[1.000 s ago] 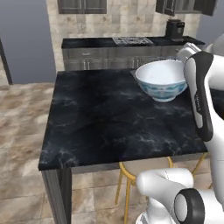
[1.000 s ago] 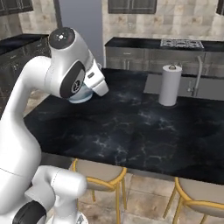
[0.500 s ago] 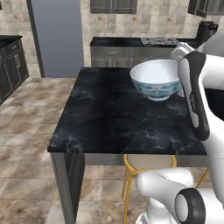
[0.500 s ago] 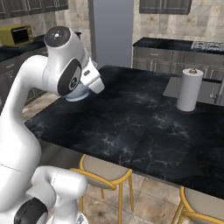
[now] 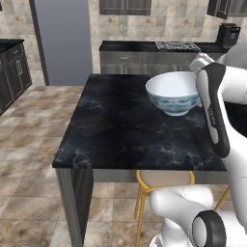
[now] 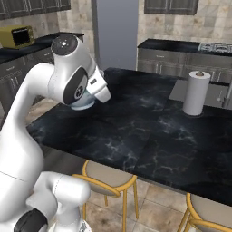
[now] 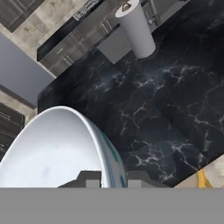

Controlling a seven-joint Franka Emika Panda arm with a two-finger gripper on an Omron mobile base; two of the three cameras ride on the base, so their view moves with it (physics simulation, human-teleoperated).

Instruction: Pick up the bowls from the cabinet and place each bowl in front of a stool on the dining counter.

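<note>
The end effector [image 7: 106, 178] is clenched on the rim of the bowl [image 5: 174, 92], a deep white one with a blue floral band round its outside; in the hand view one dark finger [image 7: 89, 178] sits inside the wall at the bottom centre and the other outside it. In the left base view the bowl is at the right of centre, held upright and clear above the bench [image 5: 130, 125], the black white-veined marble island, with the white arm [image 5: 216, 111] just to its right. In the right base view the bowl is mostly hidden behind the arm's wrist in the upper left of the frame, a pale blue sliver showing under it. A paper towel roll [image 6: 196, 93] stands upright on the bench at the upper right of the right base view, well apart from the bowl, and appears at the top centre of the hand view. Below the bench's near edge, a stool [image 6: 109, 178] with yellow frame and tan seat sits at lower centre of the right base view, and another stool [image 6: 211, 215] at the lower right corner. Behind, at the top of the left base view, runs a narrower black-topped counter [image 5: 129, 46] with a gas hob [image 5: 176, 45] and a dark appliance [image 5: 227, 34] at the upper right. A yellow microwave [image 6: 18, 36] is at the upper left of the right base view. No brand, label or writing can be read on anything.
</note>
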